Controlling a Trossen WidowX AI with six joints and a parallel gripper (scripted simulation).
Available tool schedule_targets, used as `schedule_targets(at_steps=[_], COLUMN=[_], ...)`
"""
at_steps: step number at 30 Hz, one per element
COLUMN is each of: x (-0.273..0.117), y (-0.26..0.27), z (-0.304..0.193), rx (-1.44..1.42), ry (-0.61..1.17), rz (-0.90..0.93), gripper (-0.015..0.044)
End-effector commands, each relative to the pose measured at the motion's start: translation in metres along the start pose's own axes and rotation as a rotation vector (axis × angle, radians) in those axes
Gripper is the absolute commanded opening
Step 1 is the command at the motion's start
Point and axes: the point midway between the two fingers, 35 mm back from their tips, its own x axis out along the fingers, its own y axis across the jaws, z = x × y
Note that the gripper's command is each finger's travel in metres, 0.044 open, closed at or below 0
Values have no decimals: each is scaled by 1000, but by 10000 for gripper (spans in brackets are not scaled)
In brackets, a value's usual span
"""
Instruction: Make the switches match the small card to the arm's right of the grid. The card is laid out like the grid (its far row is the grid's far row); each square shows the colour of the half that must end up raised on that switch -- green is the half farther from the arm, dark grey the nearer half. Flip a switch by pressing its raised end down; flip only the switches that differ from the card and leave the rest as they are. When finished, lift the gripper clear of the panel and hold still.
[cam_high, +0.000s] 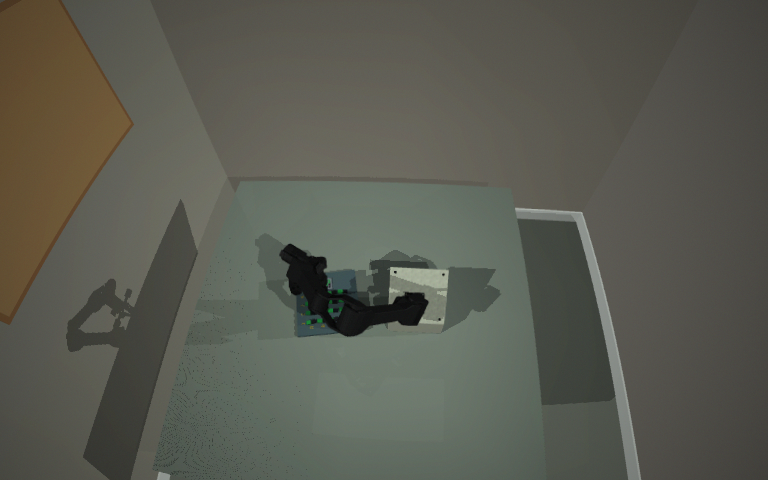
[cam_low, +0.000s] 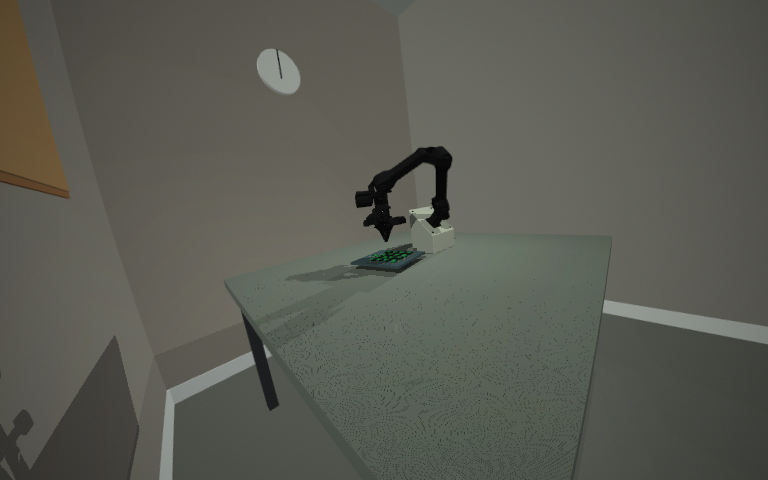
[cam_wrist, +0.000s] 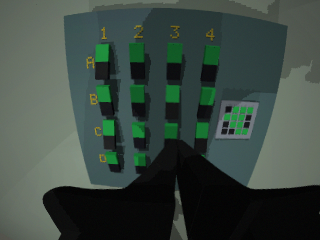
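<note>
The blue switch panel (cam_high: 350, 277) (cam_low: 362, 262) (cam_wrist: 250, 60) holds rows A to D and columns 1 to 4. The card (cam_wrist: 237, 120) lies right of column 4. Its rows, far to near, read dark, green, green, green; green, green, green, dark; dark, green, green, dark; dark, dark, green, green. Switch A1 (cam_wrist: 102, 61) seems to have its dark half raised, B1 (cam_wrist: 104, 100) its green half. Most other tilts are hard to tell. My gripper (cam_low: 386, 240) (cam_wrist: 175, 146) is shut and empty, above the panel; in the wrist view its tips overlap C3's near edge and hide D3 and most of D4.
The white arm base (cam_high: 416, 280) (cam_low: 433, 240) stands beside the panel on the green-grey table (cam_high: 271, 396) (cam_low: 481, 316). In the top view the arm covers part of the panel. Shadows cross the panel and table.
</note>
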Motion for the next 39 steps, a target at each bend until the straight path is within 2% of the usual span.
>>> schedule_targets(at_steps=[1,3,22,39], x=[14,30,54,56], y=[-1,0,0,0], z=[3,2,2,2], rx=[-18,-18,-18,-18], ry=[-14,-26,-28,-28], rz=[-6,-4,-3,-3], gripper=[0,0,0,0])
